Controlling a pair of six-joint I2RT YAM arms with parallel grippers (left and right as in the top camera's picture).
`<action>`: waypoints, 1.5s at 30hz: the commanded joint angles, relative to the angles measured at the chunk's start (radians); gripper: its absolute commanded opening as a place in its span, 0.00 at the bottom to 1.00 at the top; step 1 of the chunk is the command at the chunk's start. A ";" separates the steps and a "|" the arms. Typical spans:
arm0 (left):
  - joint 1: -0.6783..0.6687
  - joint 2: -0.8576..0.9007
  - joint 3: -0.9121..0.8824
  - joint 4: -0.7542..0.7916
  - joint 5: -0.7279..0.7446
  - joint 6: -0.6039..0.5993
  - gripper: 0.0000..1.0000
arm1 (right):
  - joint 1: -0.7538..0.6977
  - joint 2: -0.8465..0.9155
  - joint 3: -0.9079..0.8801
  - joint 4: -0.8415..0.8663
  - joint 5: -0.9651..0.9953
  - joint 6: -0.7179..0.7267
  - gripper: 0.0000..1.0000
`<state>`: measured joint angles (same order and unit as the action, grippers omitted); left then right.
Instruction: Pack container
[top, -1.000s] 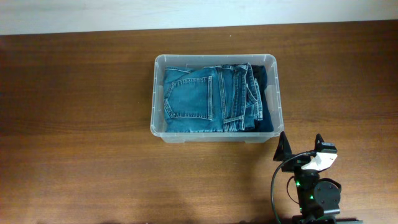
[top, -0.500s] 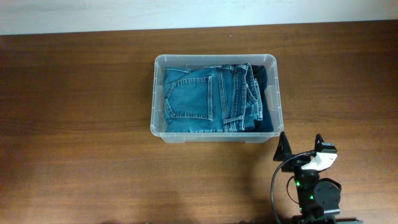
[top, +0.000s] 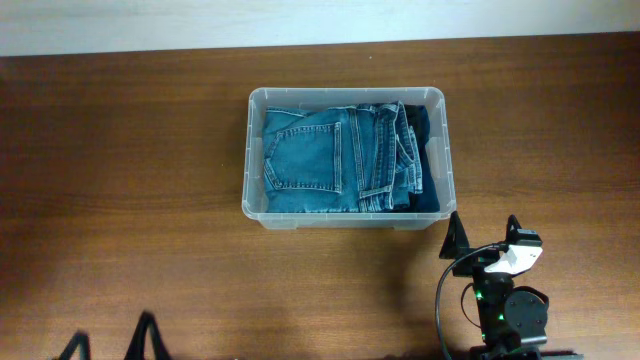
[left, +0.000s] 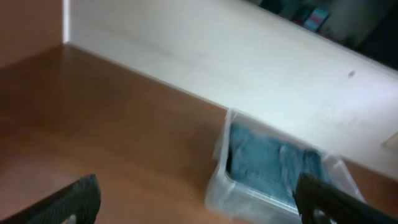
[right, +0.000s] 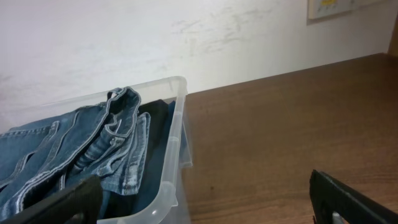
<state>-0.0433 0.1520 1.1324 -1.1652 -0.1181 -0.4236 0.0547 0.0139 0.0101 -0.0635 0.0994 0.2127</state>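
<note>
The clear plastic container (top: 344, 98) stands at the middle of the brown table, holding folded light-blue jeans (top: 330, 160) with a dark navy garment (top: 425, 150) along its right side. It also shows in the left wrist view (left: 214, 186) and the right wrist view (right: 174, 180), jeans (right: 74, 149) inside. My right gripper (top: 485, 232) is open and empty, just off the container's front right corner. My left gripper (top: 112, 345) is open and empty at the table's front left edge, well away from the container.
The table (top: 130, 180) is bare brown wood all round the container. A white wall (top: 300, 20) runs along the table's far edge. The right arm's base (top: 510, 315) sits at the front right.
My left gripper's fingertips have come into the overhead view at the bottom left edge. The right gripper, the container and the clothes have not moved.
</note>
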 joint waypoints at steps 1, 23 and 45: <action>0.001 -0.055 -0.158 0.128 0.064 0.005 1.00 | -0.003 -0.010 -0.005 -0.008 -0.002 0.001 0.98; 0.001 -0.146 -0.875 1.073 0.104 0.103 1.00 | -0.003 -0.010 -0.005 -0.008 -0.002 0.001 0.98; 0.101 -0.146 -1.123 1.189 0.104 0.430 1.00 | -0.003 -0.010 -0.005 -0.008 -0.002 0.001 0.98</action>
<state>0.0532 0.0147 0.0238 0.0448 -0.0254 -0.1112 0.0547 0.0139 0.0101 -0.0635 0.0990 0.2127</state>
